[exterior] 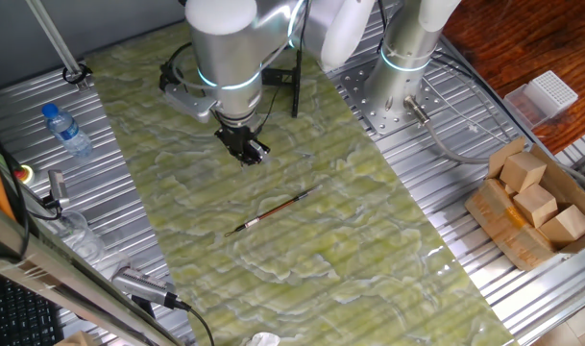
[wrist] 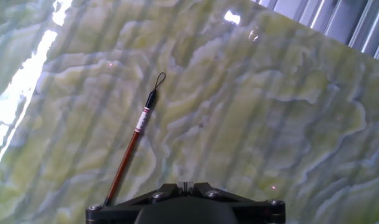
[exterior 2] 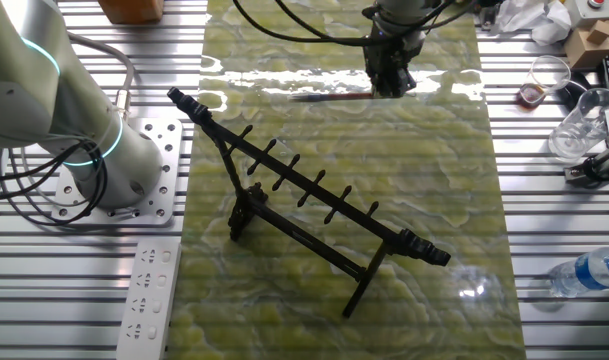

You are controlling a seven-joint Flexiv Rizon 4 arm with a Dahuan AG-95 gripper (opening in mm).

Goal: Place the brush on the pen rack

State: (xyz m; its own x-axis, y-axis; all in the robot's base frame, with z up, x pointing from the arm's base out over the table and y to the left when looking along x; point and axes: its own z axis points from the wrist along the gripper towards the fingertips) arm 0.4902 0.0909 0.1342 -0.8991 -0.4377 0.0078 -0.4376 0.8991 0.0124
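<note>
On the green counter (exterior: 369,250) the brush (exterior: 270,211) lay flat, ungrasped | claw (exterior: 248,149) hovered above, just beside it, jaws shut | pen rack (exterior 2: 314,205) stood well apart | risk: thin handle could roll or slip from an off-centre pinch.

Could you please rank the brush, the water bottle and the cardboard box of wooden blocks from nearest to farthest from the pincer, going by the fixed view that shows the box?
1. The brush: lying on the green mat just below the pincer.
2. The water bottle: on the metal table at the left edge.
3. The cardboard box: far right.
</note>
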